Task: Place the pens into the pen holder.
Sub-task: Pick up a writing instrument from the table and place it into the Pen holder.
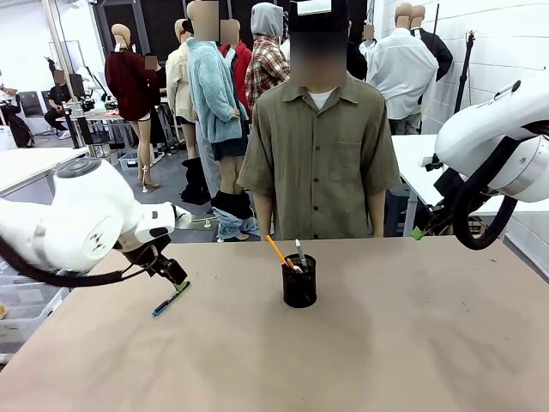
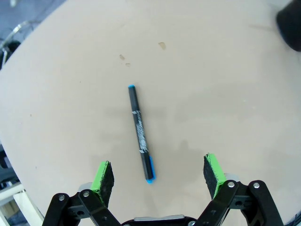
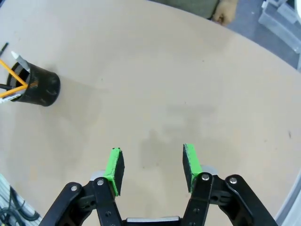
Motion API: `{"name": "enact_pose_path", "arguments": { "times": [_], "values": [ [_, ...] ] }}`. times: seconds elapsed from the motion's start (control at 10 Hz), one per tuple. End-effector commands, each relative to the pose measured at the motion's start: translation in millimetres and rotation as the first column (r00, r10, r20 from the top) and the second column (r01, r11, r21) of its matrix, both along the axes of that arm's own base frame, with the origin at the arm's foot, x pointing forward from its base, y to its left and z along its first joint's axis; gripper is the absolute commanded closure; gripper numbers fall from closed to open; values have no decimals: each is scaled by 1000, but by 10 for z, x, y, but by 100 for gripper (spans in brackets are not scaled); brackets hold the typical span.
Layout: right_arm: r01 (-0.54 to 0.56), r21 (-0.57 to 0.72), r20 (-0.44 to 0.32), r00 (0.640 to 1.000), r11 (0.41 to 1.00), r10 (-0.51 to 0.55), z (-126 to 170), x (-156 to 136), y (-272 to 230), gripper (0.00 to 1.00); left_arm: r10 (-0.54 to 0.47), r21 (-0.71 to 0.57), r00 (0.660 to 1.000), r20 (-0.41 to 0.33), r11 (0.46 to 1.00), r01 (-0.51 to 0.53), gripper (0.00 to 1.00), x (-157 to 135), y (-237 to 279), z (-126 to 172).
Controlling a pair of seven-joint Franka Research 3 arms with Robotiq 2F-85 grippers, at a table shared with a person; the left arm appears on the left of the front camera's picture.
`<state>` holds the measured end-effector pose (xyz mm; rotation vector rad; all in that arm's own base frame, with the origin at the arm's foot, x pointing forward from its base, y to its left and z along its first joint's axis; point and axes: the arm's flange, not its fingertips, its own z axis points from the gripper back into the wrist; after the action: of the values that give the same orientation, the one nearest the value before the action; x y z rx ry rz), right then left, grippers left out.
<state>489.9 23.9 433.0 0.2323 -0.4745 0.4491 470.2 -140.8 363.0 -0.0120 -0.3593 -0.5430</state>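
Observation:
A black mesh pen holder stands at the table's middle with an orange pencil and a silver-white pen sticking out of it. It also shows in the right wrist view, pen holder at the left edge. A dark marker with blue ends lies flat on the table at the left. My left gripper hovers open just above the marker, one pad on each side of its near end. My right gripper hangs open and empty high over the table's right side.
A person in an olive shirt stands at the far edge behind the holder. The brown table has wide free room at the front and right. Its left edge runs close to the marker.

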Motion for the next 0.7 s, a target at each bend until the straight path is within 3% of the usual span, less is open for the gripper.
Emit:
{"name": "enact_pose_path", "arguments": {
  "times": [0.0, 0.4, 0.6],
  "values": [
    [-18, 17, 21, 1000, 1000, 17, -28, -7, -23, 36, -28, -44, 990, -137, 999, 22, 0, 586, 30, -36],
    [-18, 17, 21, 1000, 1000, 17, -28, -7, -23, 36, 18, 4, 974, -225, 1000, -18, 0, 766, -24, -288],
    [-18, 17, 21, 1000, 1000, 17, -28, -7, -23, 36, 70, 63, 976, -204, 996, -59, 0, 739, 16, -389]
  ]
}}
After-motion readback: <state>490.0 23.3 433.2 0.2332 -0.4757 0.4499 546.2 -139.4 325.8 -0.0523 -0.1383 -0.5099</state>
